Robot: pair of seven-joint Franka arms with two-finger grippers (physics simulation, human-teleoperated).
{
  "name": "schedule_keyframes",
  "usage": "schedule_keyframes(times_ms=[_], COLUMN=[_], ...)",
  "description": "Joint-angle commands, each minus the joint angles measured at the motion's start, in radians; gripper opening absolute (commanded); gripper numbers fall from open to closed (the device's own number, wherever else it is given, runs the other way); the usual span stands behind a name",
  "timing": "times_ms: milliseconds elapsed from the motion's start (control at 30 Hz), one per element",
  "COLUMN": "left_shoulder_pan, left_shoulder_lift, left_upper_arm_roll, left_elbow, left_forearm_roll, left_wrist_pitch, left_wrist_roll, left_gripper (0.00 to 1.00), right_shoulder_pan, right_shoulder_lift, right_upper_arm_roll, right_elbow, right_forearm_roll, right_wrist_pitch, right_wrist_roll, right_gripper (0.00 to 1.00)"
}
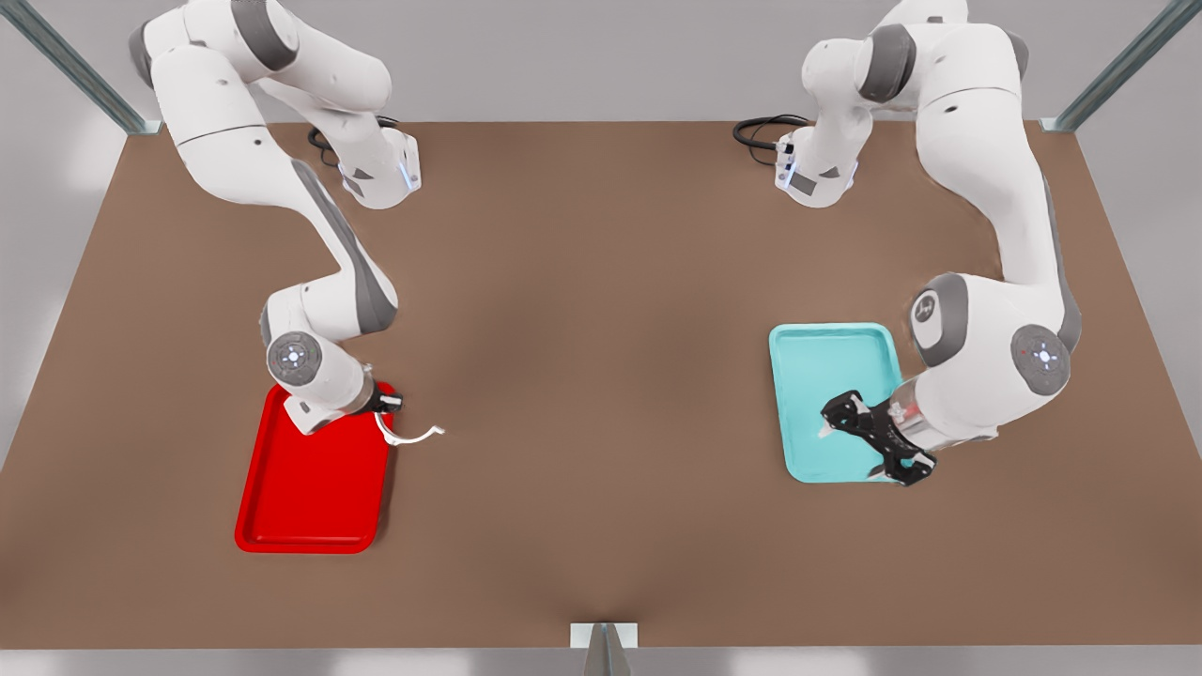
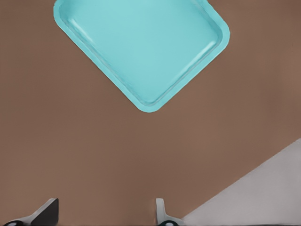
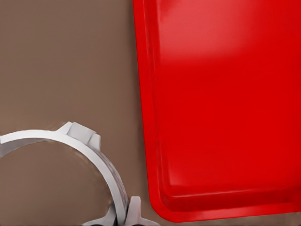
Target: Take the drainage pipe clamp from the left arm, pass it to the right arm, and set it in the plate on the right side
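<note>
The drainage pipe clamp [image 1: 410, 436], a thin white half-ring with end tabs, hangs just past the far corner of the red plate [image 1: 310, 488], toward the table's middle. My right gripper [image 1: 389, 404], on the arm at the front view's left, is shut on it. In the right wrist view its fingertips pinch the clamp [image 3: 94, 150] band beside the plate [image 3: 225, 117] rim, and my right gripper [image 3: 123, 219] sits off the plate, over brown table. My left gripper [image 1: 871, 439], at the front view's right, waits open and empty over brown table, just off a near corner of the teal tray; its fingers [image 2: 162, 212] stand wide apart.
A light teal tray [image 1: 826, 366] [image 2: 141, 47] lies at the front view's right with nothing in it. Black cables [image 1: 762, 129] coil by the arm bases at the back. A metal post [image 1: 603, 648] stands at the table's front edge.
</note>
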Motion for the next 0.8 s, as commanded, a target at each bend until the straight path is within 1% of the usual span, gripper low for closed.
schedule_keyframes(times_ms=[0, 33, 67, 100, 133, 233, 267, 300, 333, 367, 400, 433, 467, 500, 533, 567, 600, 633, 667, 700, 733, 767], left_shoulder_pan=[0.042, 0.074, 0.077, 0.054, 0.034, -0.005, -0.005, -0.004, -0.005, -0.005, -0.005, -0.005, -0.012, -0.012, -0.012, -0.012, -0.012, -0.012, -0.012, -0.012, -0.013, -0.013], left_shoulder_lift=[-0.066, -0.217, -0.308, -0.317, -0.299, -0.166, -0.152, -0.152, -0.150, -0.146, -0.136, -0.129, -0.112, -0.110, -0.109, -0.109, -0.109, -0.107, -0.104, -0.104, -0.104, -0.104], left_upper_arm_roll=[0.000, -0.017, -0.017, -0.017, -0.018, -0.021, -0.021, -0.021, -0.021, -0.021, -0.023, -0.024, -0.024, -0.024, -0.024, -0.024, -0.024, -0.024, -0.024, -0.024, -0.026, -0.024], left_elbow=[0.000, -0.121, -0.212, -0.220, -0.205, -0.128, -0.128, -0.128, -0.128, -0.125, -0.109, -0.106, -0.082, -0.082, -0.082, -0.082, -0.082, -0.080, -0.080, -0.080, -0.080, -0.080], left_forearm_roll=[0.112, 0.131, 0.166, 0.192, 0.242, 0.255, 0.255, 0.255, 0.255, 0.255, 0.253, 0.253, 0.253, 0.253, 0.252, 0.252, 0.252, 0.250, 0.250, 0.250, 0.249, 0.249], left_wrist_pitch=[-0.242, -0.232, -0.209, -0.211, -0.215, -0.219, -0.209, -0.208, -0.208, -0.203, -0.206, -0.203, -0.203, -0.203, -0.203, -0.203, -0.203, -0.202, -0.202, -0.203, -0.205, -0.205], left_wrist_roll=[2.018, 2.185, 2.290, 2.294, 2.293, 2.290, 2.291, 2.291, 2.296, 2.293, 2.291, 2.293, 2.307, 2.307, 2.308, 2.310, 2.340, 2.340, 2.340, 2.340, 2.340, 2.340], left_gripper=[1.00, 1.00, 1.00, 1.00, 1.00, 1.00, 1.00, 1.00, 1.00, 1.00, 1.00, 1.00, 1.00, 1.00, 1.00, 1.00, 1.00, 1.00, 1.00, 1.00, 1.00, 1.00], right_shoulder_pan=[-0.059, -0.124, -0.167, -0.185, -0.214, -0.231, -0.231, -0.236, -0.234, -0.233, -0.233, -0.246, -0.248, -0.248, -0.254, -0.228, -0.102, 0.076, 0.258, 0.306, 0.318, 0.315], right_shoulder_lift=[0.022, 0.065, 0.098, 0.121, 0.154, 0.170, 0.174, 0.180, 0.180, 0.179, 0.167, 0.133, 0.064, -0.008, -0.043, -0.047, -0.102, -0.169, -0.246, -0.251, -0.248, -0.254], right_upper_arm_roll=[0.000, -0.001, -0.003, -0.012, -0.012, -0.015, -0.016, -0.018, -0.018, -0.018, -0.012, -0.001, 0.034, 0.095, 0.164, 0.172, 0.074, -0.165, -0.412, -0.452, -0.451, -0.444], right_elbow=[-0.025, -0.014, -0.006, 0.015, 0.040, 0.046, 0.046, 0.048, 0.046, 0.048, 0.049, 0.064, 0.067, 0.141, 0.314, 0.475, 0.546, 0.618, 0.554, 0.525, 0.459, 0.446], right_forearm_roll=[-0.085, -0.085, -0.085, -0.085, -0.085, -0.085, -0.086, -0.086, -0.086, -0.086, -0.086, -0.086, -0.082, -0.060, -0.010, 0.023, 0.026, 0.099, 0.193, 0.201, 0.199, 0.200], right_wrist_pitch=[0.151, 0.181, 0.218, 0.232, 0.233, 0.244, 0.244, 0.244, 0.244, 0.243, 0.238, 0.209, 0.136, -0.019, -0.255, -0.435, -0.523, -0.621, -0.623, -0.618, -0.566, -0.552], right_wrist_roll=[-0.163, -0.254, -0.318, -0.358, -0.403, -0.404, -0.406, -0.423, -0.423, -0.420, -0.421, -0.426, -0.412, -0.365, -0.360, -0.357, -0.370, -0.442, -0.493, -0.487, -0.481, -0.476], right_gripper=[0.22, 0.22, 0.22, 0.23, 0.24, 0.26, 0.28, 0.42, 0.61, 0.85, 1.00, 1.00, 1.00, 1.00, 1.00, 1.00, 1.00, 1.00, 1.00, 1.00, 1.00, 1.00])
